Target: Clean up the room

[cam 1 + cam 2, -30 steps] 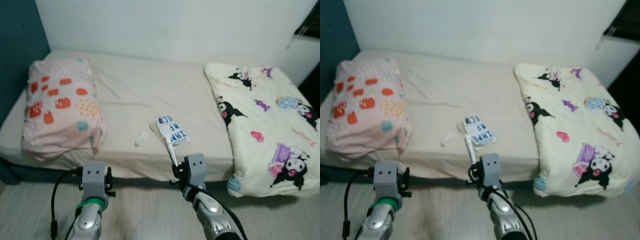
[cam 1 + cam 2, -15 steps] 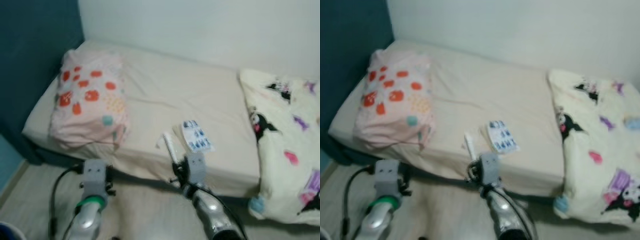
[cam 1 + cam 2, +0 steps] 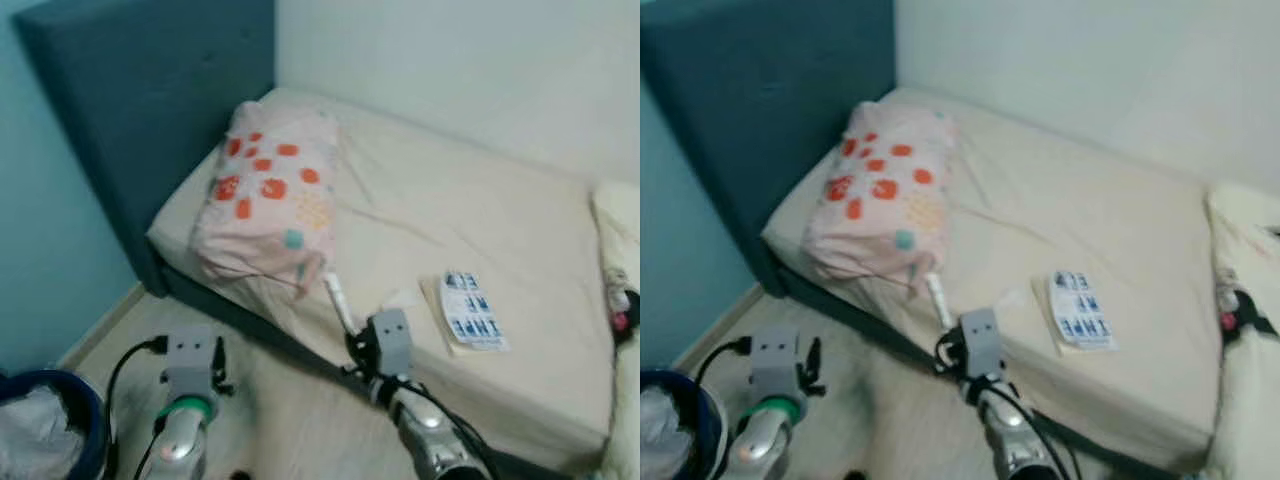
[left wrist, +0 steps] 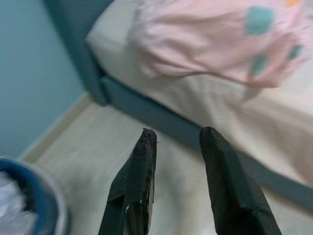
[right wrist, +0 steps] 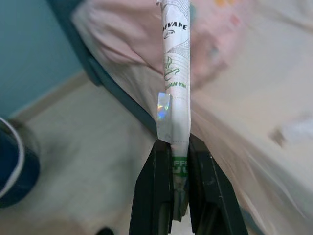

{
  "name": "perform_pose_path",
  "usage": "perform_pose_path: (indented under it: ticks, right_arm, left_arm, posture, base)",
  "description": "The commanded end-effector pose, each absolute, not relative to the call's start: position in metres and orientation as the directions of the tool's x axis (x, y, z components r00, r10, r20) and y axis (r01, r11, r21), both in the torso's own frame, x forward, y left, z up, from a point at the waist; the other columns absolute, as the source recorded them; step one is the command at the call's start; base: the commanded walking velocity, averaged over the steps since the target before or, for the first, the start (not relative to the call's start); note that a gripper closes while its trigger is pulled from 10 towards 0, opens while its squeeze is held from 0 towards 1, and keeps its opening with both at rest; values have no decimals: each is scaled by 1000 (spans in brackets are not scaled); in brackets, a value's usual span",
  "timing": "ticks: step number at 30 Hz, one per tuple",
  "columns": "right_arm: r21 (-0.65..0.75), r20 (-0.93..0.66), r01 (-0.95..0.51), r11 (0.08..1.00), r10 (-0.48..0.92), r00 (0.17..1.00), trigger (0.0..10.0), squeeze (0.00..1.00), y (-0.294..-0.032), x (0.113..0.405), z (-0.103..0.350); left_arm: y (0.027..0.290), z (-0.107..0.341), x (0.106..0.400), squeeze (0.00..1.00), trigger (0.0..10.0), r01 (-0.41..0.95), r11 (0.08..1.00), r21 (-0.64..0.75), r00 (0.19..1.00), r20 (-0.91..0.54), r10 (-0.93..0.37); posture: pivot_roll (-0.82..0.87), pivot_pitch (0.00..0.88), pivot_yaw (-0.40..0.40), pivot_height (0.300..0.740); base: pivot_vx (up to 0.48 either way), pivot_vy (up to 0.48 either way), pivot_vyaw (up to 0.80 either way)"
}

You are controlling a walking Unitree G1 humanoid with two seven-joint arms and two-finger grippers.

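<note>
**Carrying a Paper Roll Away From the Bed**

Holding a thin white paper roll (image 5: 176,73), the right tool (image 5: 180,196) is standing out in front of the bed (image 3: 470,200). Its two black fingers (image 5: 154,196) are pinching the bottom end of the roll, and the rest is sticking straight up past the fingertips. I am seeing green print on the paper and a small shiny sticker partway up.

The roll is looking very light. It is also looking soft, like rolled paper that could bend or squash if squeezed hard. The low end, where the fingers are gripping now, seems a good place to hold it, since the long top part is not being pushed by anything.

The left tool (image 4: 178,147) is hanging low over the floor (image 4: 98,152) with its fingers spread apart and nothing between them.

On the bed, a pink pillow (image 3: 265,195) with orange spots is lying near the dark blue headboard (image 3: 140,110). A small booklet (image 3: 470,310) with blue print is lying flat on the sheet, well apart from the pillow.

Down on the floor by the robot's left side, a blue bin (image 3: 45,430) with a light bag inside is waiting. I am guessing the paper roll is trash and belongs in there.
</note>
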State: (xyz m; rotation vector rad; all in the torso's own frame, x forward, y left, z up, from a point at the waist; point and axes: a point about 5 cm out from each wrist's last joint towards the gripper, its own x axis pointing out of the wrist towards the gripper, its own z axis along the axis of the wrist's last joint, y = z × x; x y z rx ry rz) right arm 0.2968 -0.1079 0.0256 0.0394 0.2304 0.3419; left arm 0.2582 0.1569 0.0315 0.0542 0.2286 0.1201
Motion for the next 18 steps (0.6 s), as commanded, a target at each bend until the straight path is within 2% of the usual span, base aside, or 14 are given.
perform_pose_path:
  ticks: [1,18]
  right_arm:
    - [87,-273,-302,949,314,909,10000,0,-115,288,13]
    - [58,-308,-265,963,270,912,10000,0,-126,281,4]
  left_arm:
    - [154,25,254,0,10000,-106,992,73,960,-251,121]
    - [155,16,251,0,10000,-91,990,108,953,-278,118]
  posture:
    - [52,30,-53,740]
    - [45,32,-49,740]
  base:
    - [0,0,800]
    - [0,0,800]
